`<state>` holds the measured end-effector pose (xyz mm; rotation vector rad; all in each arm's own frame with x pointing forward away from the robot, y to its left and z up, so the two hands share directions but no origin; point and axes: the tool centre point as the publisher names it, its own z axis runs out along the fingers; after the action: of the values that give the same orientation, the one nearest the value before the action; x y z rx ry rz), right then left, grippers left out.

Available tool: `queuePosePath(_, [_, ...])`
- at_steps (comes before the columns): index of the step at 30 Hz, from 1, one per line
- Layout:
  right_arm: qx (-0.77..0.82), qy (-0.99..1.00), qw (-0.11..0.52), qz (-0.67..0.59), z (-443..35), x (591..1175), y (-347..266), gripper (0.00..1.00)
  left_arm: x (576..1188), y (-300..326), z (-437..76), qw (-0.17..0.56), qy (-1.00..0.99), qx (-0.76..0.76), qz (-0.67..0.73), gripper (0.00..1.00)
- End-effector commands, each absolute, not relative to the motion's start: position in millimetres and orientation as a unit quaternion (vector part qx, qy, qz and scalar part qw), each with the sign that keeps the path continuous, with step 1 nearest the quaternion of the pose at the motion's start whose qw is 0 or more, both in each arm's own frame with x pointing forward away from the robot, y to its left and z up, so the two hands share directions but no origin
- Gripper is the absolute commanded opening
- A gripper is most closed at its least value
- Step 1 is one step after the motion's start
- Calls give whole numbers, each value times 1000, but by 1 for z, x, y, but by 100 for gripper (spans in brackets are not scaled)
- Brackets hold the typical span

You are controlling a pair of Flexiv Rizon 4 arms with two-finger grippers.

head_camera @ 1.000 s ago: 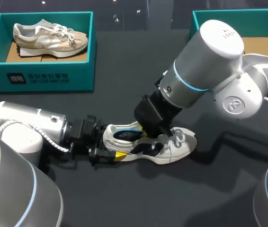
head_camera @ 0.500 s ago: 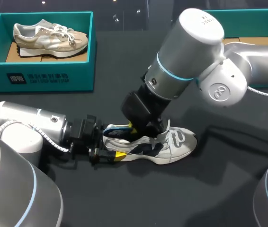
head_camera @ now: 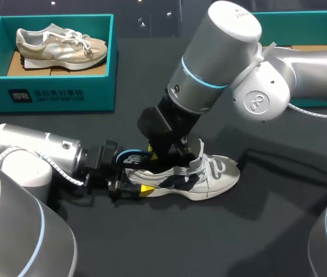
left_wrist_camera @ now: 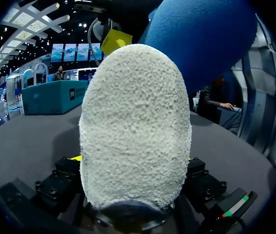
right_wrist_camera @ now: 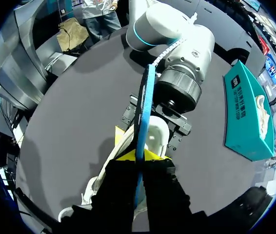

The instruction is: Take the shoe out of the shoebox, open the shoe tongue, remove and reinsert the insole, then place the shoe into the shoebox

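Observation:
A white shoe with dark side panels (head_camera: 210, 176) lies on its sole on the black table, toe to the right. My left gripper (head_camera: 134, 183) comes in low from the left, and its fingers press the fuzzy white heel (left_wrist_camera: 135, 126) from both sides. My right gripper (head_camera: 152, 152) hangs over the shoe's opening, shut on the blue insole (head_camera: 130, 157). In the right wrist view the insole (right_wrist_camera: 147, 102) stands edge-on between the yellow tips (right_wrist_camera: 139, 157), above the shoe (right_wrist_camera: 155, 134). The insole's heel end (left_wrist_camera: 201, 39) is lifted above the heel collar.
A teal shoebox (head_camera: 54, 95) holding a beige sneaker (head_camera: 59, 45) stands at the back left. A second teal box (head_camera: 325, 23) sits at the back right, partly behind my right arm. Bare black table lies in front of the shoe.
My right arm has swung left and up over the shoe's heel, drawing the blue insole farther out of the opening. The left gripper and the shoe have stayed put.

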<state>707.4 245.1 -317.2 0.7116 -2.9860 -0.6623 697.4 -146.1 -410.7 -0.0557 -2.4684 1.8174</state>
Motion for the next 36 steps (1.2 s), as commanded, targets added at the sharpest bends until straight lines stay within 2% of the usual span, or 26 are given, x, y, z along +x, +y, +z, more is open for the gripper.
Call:
queuePosePath(1, [194,-959,34,-204,-319,713,255,1,698,-147,-411,39,-805,-19,592,0])
queuePosePath(2, [186,-960,41,-205,-319,712,255,6,698,-147,-411,39,-805,-19,592,0])
queuePosePath(4, [174,-962,50,-206,-319,712,255,22,698,-147,-411,39,-805,-19,592,0])
queuePosePath(10, [140,-963,61,-224,-323,711,250,35,698,-147,-411,39,-805,-19,592,0])
queuePosePath(18, [113,-956,82,-259,-326,709,244,31,698,-147,-411,39,-805,-19,592,0])
queuePosePath(36, [56,-941,134,-304,-324,705,247,38,698,-147,-411,39,-805,-19,592,0])
